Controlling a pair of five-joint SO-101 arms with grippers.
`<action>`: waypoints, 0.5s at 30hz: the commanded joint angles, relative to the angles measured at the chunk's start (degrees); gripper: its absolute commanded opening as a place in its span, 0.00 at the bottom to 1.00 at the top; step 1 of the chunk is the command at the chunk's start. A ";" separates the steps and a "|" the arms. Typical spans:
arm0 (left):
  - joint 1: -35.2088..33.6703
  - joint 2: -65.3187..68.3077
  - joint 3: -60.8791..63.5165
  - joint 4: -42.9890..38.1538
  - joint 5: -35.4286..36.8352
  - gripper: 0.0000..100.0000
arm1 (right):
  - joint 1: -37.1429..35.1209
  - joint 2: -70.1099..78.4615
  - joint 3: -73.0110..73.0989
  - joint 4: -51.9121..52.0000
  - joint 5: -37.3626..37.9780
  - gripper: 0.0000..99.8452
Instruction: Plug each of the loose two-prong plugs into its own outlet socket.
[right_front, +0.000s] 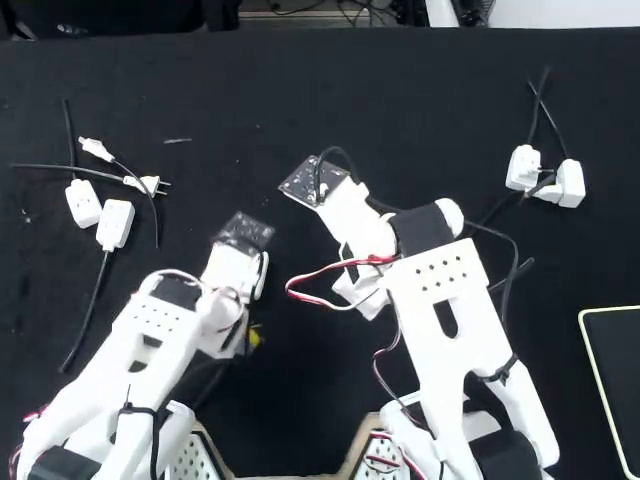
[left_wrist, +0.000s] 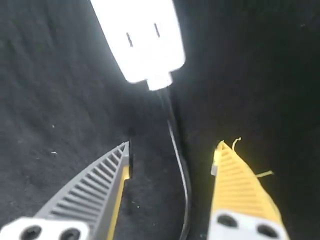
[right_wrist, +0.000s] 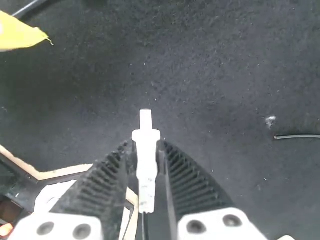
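My right gripper (right_wrist: 147, 147) is shut on a white two-prong plug (right_wrist: 145, 131), whose prongs stick out past the fingertips above the black table. My left gripper (left_wrist: 172, 150) is open and hangs over the black cable (left_wrist: 176, 150) of a white outlet socket (left_wrist: 142, 37). That socket lies face up just beyond the fingertips, both slots showing. In the high view the left arm (right_front: 150, 340) and the right arm (right_front: 440, 290) bend in toward the table's middle. Two loose plugs (right_front: 150, 183) (right_front: 95, 150) and two white sockets (right_front: 83, 203) (right_front: 115, 222) lie at the far left.
Two more white outlet pieces (right_front: 523, 167) (right_front: 568, 183) with black cables sit close together at the far right. A dark tablet with a pale rim (right_front: 610, 370) lies at the right edge. A yellow fingertip (right_wrist: 17, 32) of the other gripper is close to my right one.
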 joint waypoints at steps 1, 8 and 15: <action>-4.53 0.26 1.01 -1.49 -5.01 0.26 | 0.97 -2.42 -0.66 -0.62 0.70 0.01; -15.96 -0.09 -0.22 -1.49 -10.99 0.26 | 0.70 -2.42 -0.40 -0.79 0.70 0.01; -21.58 -0.09 -4.18 1.41 -14.77 0.26 | 0.62 -1.98 -0.22 -2.46 0.79 0.01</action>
